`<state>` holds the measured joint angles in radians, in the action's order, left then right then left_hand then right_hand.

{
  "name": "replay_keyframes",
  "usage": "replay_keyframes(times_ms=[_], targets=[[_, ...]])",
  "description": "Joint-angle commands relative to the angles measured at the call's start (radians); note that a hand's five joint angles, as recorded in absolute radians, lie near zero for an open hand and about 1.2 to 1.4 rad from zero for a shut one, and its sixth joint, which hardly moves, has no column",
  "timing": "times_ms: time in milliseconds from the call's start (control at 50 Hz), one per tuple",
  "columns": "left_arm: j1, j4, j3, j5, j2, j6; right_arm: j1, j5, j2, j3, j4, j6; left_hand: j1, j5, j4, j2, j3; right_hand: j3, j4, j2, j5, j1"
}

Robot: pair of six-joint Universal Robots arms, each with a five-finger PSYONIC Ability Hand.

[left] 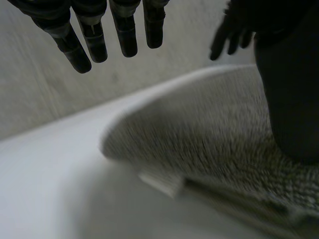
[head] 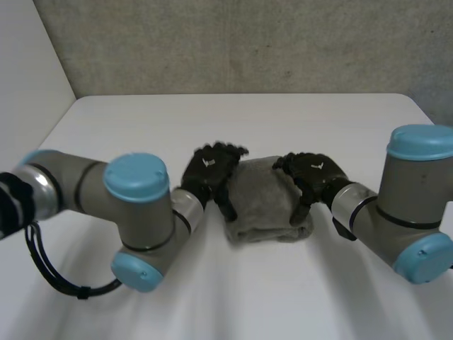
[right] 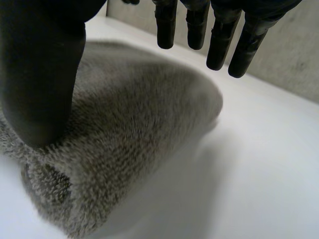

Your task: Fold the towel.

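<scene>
Left hand (head: 209, 170) and right hand (head: 315, 170), fingers straight, rest thumbs on your folded towel (head: 265, 205), probably to flatten it.

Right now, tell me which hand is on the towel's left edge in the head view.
The left hand, ending the arm at that view's left: its thumb rests on the folded grey towel's left edge. The right hand sits on the opposite edge.

The towel (head: 265, 205) is plain grey with no pattern, a shade darker in its folds. The left robot hand (head: 210, 172) and the right robot hand (head: 316, 173) are black. The left arm (head: 78, 188) and right arm (head: 417, 195) are grey with light-blue caps. The table (head: 248, 120) is white, and the wall (head: 248, 42) is mottled grey.
</scene>
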<state>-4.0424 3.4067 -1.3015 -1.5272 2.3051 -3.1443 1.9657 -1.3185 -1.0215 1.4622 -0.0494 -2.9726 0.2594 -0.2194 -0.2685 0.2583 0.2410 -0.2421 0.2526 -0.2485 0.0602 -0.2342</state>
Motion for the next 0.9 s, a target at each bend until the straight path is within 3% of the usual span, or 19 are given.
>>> replay_keyframes(times_ms=[20,160,200,320,360,380,420,520,680,900], targets=[[0.008,-0.01,-0.01,-0.001,0.043,-0.002,-0.004,-0.01,0.072,-0.04,0.006,0.012,-0.075,0.21,0.084,-0.074,-0.057,0.068,-0.078,0.074,-0.06,0.06],[0.003,-0.03,-0.016,-0.002,-0.059,-0.002,-0.005,-0.019,-0.003,-0.048,0.01,0.011,-0.081,0.216,0.09,-0.08,-0.063,0.068,-0.078,0.074,-0.06,0.06],[-0.01,-0.059,-0.016,-0.002,-0.139,0.001,-0.004,-0.019,-0.101,-0.054,0.011,-0.006,-0.081,0.216,0.09,-0.08,-0.063,0.068,-0.078,0.074,-0.06,0.06],[-0.05,-0.136,-0.013,-0.005,-0.286,0.009,-0.004,-0.044,-0.223,-0.08,0.006,-0.025,-0.084,0.219,0.093,-0.083,-0.066,0.068,-0.078,0.074,-0.06,0.06],[-0.096,-0.19,0.002,-0.025,-0.381,0.009,-0.004,-0.128,-0.302,-0.111,0.006,-0.077,-0.084,0.219,0.093,-0.083,-0.066,0.068,-0.078,0.074,-0.06,0.06],[-0.096,-0.19,0.002,-0.025,-0.381,0.009,-0.004,-0.128,-0.302,-0.111,0.006,-0.077,-0.084,0.219,0.093,-0.083,-0.066,0.068,-0.078,0.074,-0.06,0.06],[-0.122,-0.218,0.014,-0.045,-0.423,0.013,-0.013,-0.227,-0.36,-0.123,0.011,-0.106,-0.084,0.219,0.093,-0.083,-0.066,0.068,-0.078,0.074,-0.06,0.06],[-0.176,-0.345,0.074,-0.109,-0.524,0.046,-0.03,-0.297,-0.385,-0.134,0.051,-0.086,-0.084,0.219,0.093,-0.083,-0.066,0.068,-0.078,0.074,-0.06,0.06],[-0.184,-0.463,0.134,-0.113,-0.538,0.056,-0.03,-0.292,-0.356,-0.207,0.161,-0.08,-0.084,0.219,0.093,-0.083,-0.066,0.068,-0.078,0.074,-0.06,0.06],[-0.178,-0.478,0.128,-0.114,-0.539,0.058,-0.031,-0.288,-0.355,-0.201,0.164,-0.074,-0.084,0.219,0.093,-0.083,-0.066,0.068,-0.078,0.074,-0.06,0.06]])
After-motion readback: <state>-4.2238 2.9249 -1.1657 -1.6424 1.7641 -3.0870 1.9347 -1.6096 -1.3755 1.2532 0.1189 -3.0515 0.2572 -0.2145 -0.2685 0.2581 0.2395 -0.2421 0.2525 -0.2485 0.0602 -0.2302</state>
